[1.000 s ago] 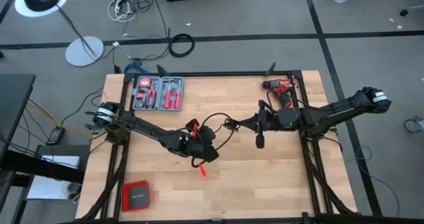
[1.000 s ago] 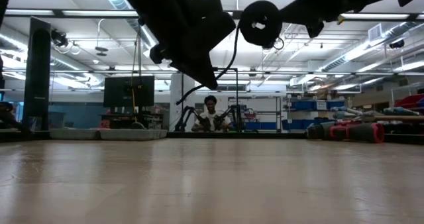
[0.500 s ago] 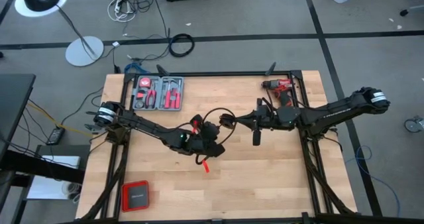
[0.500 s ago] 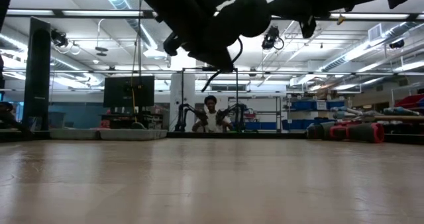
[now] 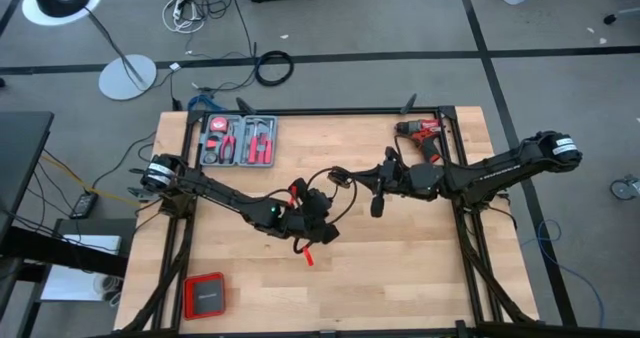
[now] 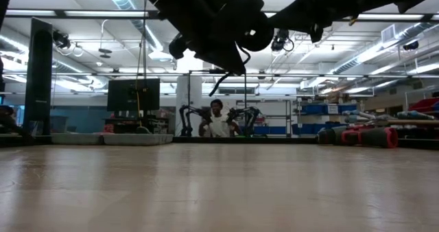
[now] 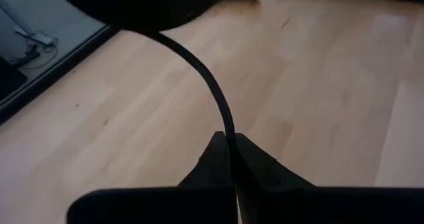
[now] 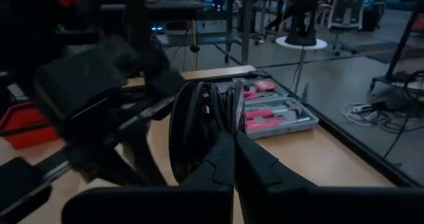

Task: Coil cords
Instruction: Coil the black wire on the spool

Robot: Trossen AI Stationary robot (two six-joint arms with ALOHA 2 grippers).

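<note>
Wooden table (image 5: 400, 278): cord (image 8: 192, 128) largely looped, held aloft mid-table; left gripper (image 7: 228, 151) and right gripper (image 8: 233, 141) both clamped on it; final turns apparently remain.

One cord (image 5: 322, 183), one drill (image 5: 424, 136), two end effectors.

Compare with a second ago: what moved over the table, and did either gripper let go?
The right gripper moved left across the table toward the left gripper, closing the gap, with the cord still looped between them. Neither let go: both stay shut on the cord, held above the table. The tool case, red drill and red box stayed put.
</note>
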